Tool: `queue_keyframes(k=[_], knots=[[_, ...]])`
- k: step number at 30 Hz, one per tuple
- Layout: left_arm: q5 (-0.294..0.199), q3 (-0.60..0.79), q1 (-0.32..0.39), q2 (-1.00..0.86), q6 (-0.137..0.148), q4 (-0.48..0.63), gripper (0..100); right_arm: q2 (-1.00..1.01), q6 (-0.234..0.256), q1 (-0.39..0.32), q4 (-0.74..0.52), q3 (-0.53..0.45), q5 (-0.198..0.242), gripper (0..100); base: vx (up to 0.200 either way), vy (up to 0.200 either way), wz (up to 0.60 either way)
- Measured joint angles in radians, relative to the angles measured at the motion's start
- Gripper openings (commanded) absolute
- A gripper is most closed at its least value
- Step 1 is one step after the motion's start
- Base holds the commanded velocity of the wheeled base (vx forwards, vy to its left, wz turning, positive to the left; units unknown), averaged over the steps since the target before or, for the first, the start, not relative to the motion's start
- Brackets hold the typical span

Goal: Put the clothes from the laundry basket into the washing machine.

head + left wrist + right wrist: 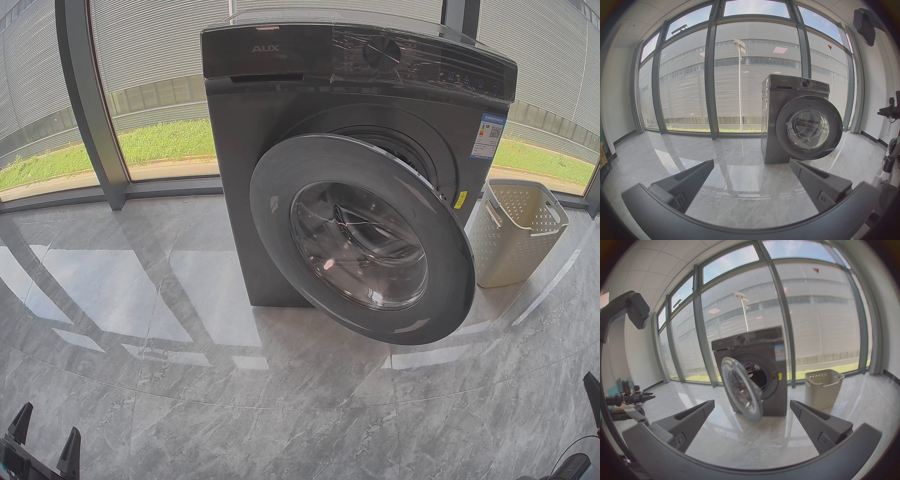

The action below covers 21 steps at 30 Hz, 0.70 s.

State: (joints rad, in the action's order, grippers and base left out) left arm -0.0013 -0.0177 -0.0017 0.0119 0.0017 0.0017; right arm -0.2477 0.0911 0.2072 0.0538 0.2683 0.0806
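Low and close, the left gripper [751, 162] and right gripper [752, 402] each hold their 2 dark wedge fingers spread wide, pinching nothing, well apart from the washing machine [350, 175] ahead. Its round, glass-centred door [362, 240] hangs open. Just beside the boxy grey machine, toward the robot's right, a cream perforated plastic laundry basket [515, 234] stands on the glossy grey marble floor [187, 375].

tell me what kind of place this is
Likely a test or showroom space, not a home laundry: a lone washing machine with its door open, a laundry basket beside it, polished stone-look floor and tall windows.
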Motion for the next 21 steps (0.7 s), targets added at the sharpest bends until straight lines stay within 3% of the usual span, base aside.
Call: queue_keyframes(k=[8, 17, 21], knots=[[0.001, 0.0, 0.0, 0.0, -0.002, 0.0, 100, -0.338, 0.056, 0.073, 0.198, 0.005, 0.025, 100, 0.0, 0.0, 0.0], [0.005, 0.0, 0.0, 0.0, -0.006, -0.002, 100, -0.793, 0.082, 0.099, 0.528, 0.034, 0.036, 100, 0.0, -0.2, 0.0], [0.006, 0.0, 0.001, 0.001, -0.006, -0.002, 100, -0.949, 0.089, 0.104, 0.614, 0.063, 0.038, 100, 0.0, -0.2, 0.0]])
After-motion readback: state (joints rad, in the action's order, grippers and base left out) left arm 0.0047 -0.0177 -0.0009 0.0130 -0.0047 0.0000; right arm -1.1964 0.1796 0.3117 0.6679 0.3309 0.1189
